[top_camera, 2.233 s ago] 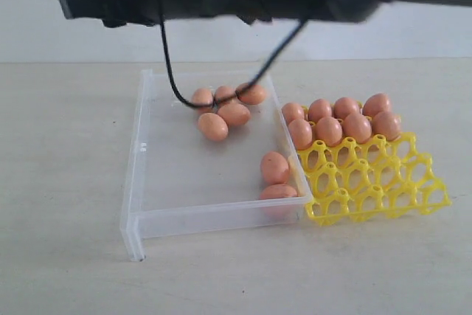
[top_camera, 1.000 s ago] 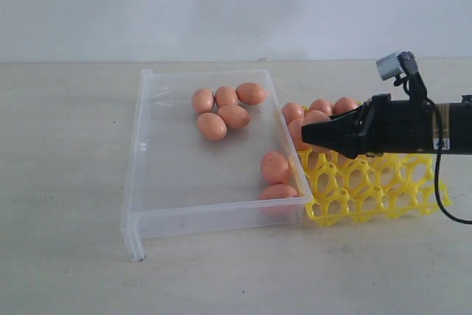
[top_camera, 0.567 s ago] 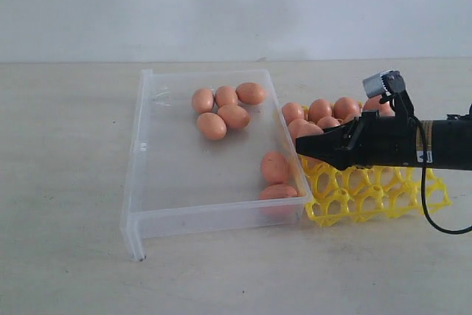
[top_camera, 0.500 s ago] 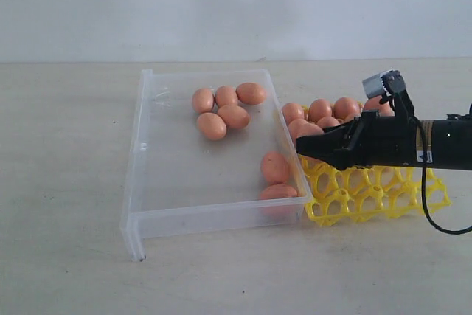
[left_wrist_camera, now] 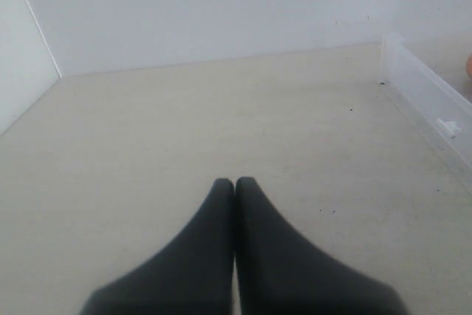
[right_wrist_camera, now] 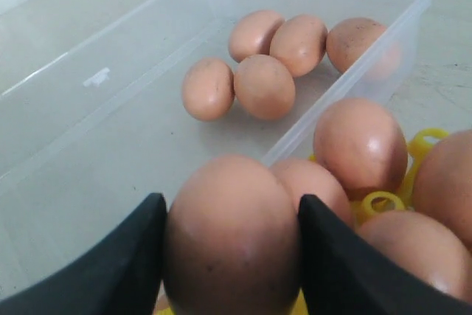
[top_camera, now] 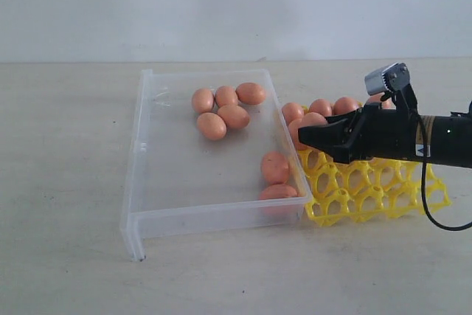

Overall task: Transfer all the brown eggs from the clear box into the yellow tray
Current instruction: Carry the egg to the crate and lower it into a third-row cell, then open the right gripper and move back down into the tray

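Note:
My right gripper [top_camera: 302,133] reaches in from the right, shut on a brown egg [top_camera: 314,119] held just above the left edge of the yellow tray [top_camera: 369,189]. In the right wrist view the held egg [right_wrist_camera: 232,234] fills the space between both black fingers [right_wrist_camera: 125,263]. Several brown eggs [top_camera: 346,106] sit in the tray's back rows. The clear box [top_camera: 136,153] holds a cluster of several eggs [top_camera: 234,116] at the back and two eggs [top_camera: 274,167] by its front right wall. My left gripper [left_wrist_camera: 234,182] is shut and empty over bare table, left of the box wall [left_wrist_camera: 428,101].
The tray touches the box's right wall. A black cable [top_camera: 426,212] hangs from the right arm over the tray's right side. A pale wall stands behind the table.
The right arm swept across the top of the view, then moved down and to the right with the egg. It dipped toward the tray and has since risen slightly. Eggs in the box are unmoved.

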### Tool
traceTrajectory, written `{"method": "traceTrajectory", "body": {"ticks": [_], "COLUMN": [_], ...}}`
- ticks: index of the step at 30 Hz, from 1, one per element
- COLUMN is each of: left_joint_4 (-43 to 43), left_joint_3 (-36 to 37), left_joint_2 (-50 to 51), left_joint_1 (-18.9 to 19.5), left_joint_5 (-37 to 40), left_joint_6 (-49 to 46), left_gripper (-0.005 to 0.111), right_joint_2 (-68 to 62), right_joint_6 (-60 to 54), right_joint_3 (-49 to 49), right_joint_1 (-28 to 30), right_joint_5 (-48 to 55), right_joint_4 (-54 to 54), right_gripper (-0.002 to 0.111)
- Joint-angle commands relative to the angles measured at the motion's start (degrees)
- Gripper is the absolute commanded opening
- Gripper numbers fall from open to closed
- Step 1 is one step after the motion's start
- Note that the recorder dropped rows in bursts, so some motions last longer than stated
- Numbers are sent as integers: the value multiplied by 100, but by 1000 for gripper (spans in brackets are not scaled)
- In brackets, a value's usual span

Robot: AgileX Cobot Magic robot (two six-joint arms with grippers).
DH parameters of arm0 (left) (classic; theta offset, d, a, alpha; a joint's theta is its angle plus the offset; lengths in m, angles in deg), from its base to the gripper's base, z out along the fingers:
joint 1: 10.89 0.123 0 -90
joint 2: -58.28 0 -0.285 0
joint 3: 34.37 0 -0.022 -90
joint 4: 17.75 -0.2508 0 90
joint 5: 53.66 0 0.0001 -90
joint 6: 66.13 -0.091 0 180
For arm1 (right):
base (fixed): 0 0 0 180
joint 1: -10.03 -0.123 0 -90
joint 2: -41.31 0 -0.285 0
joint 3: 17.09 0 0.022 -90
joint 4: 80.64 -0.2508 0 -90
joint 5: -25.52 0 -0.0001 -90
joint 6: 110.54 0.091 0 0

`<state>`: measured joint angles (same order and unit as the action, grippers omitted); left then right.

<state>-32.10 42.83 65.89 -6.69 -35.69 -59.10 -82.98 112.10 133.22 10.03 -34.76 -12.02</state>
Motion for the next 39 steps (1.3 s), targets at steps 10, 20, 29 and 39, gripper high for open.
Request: {"method": "traceTrajectory", "body": {"ticks": [10,20,29,39], "left_joint_4": [-10,-10,-10,-10], "left_joint_3": [1,1,1,1], "left_joint_2": [17,17,17,17], "left_joint_1": [-22,-22,-22,-22], "left_joint_5": [-17,-17,-17,-17], "left_joint_6": [21,21,21,21], "left_gripper": [-4,-4,-4,-4], "right_joint_2": [-4,-4,-4,-4], "right_joint_6": [-322,-404,-378,-378], "right_joint_3": [11,11,11,11], "right_joint_1": [-355,-453,-453,-453], "right_joint_5": [123,462,553,553], "right_joint_4": [-86,-313,-457,-513], "right_gripper": [0,0,23,67]}}
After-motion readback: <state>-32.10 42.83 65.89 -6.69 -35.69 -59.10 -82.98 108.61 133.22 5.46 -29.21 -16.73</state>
